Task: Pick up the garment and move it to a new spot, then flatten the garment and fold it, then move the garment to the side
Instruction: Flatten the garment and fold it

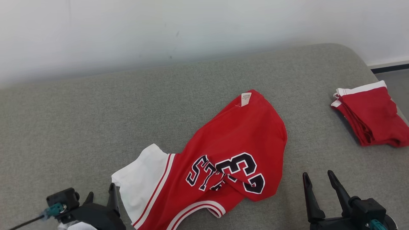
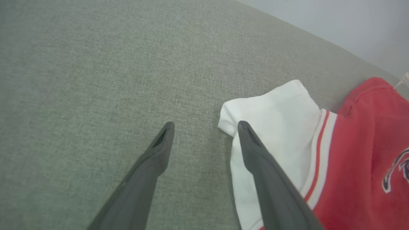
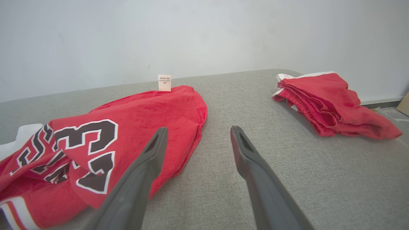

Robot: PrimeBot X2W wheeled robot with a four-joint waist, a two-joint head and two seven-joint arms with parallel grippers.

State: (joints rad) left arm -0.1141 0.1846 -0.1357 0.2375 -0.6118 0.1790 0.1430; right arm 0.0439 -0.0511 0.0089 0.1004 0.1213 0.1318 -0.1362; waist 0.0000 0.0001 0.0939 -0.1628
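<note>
The garment (image 1: 223, 153) is a red jersey with white sleeve, white trim and black numerals, lying crumpled on the grey couch surface (image 1: 96, 111). A white label (image 1: 246, 98) sticks up at its far end. My left gripper (image 1: 100, 193) is open at the lower left, right beside the white sleeve (image 2: 274, 108), with nothing between its fingers (image 2: 159, 143). Its right finger lies over the sleeve's edge in the left wrist view. My right gripper (image 1: 318, 179) is open at the lower right, to the right of the jersey (image 3: 127, 127), holding nothing.
A folded red garment with white trim (image 1: 370, 111) lies at the couch's far right edge, also seen as the folded red pile (image 3: 329, 102) in the right wrist view. A pale wall (image 1: 191, 28) runs behind the couch. Floor shows at the far right (image 1: 399, 83).
</note>
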